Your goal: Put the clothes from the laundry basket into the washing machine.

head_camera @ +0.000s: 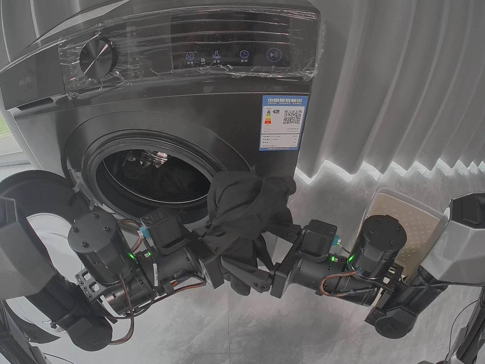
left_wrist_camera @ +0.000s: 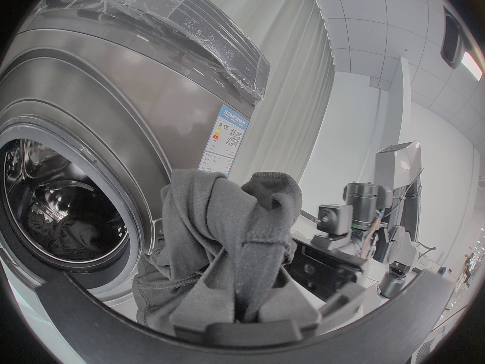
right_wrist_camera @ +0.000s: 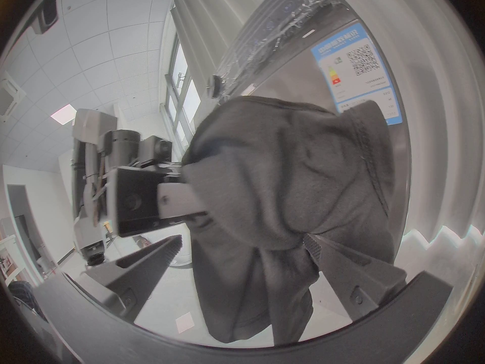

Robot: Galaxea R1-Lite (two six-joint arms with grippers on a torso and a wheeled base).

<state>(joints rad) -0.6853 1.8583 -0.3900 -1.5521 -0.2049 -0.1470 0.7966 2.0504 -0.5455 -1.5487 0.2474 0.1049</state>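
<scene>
**Dark garment (head_camera: pixel 242 208) held up between both arms, in front of the washing machine (head_camera: pixel 202 112).**
The left end effector (left_wrist_camera: pixel 246 299) is clenched on a fold of the dark garment, which bunches above its fingers and hangs below them. Just beside it and facing it, the right end effector (right_wrist_camera: pixel 242 241) is released, fingers spread, with cloth draped against one finger (right_wrist_camera: pixel 353 274). Beyond the left end effector gapes the drum opening (head_camera: pixel 151 178), dark clothes (head_camera: pixel 166 180) inside. The laundry basket (head_camera: pixel 404 218) sits behind the right end effector.
</scene>
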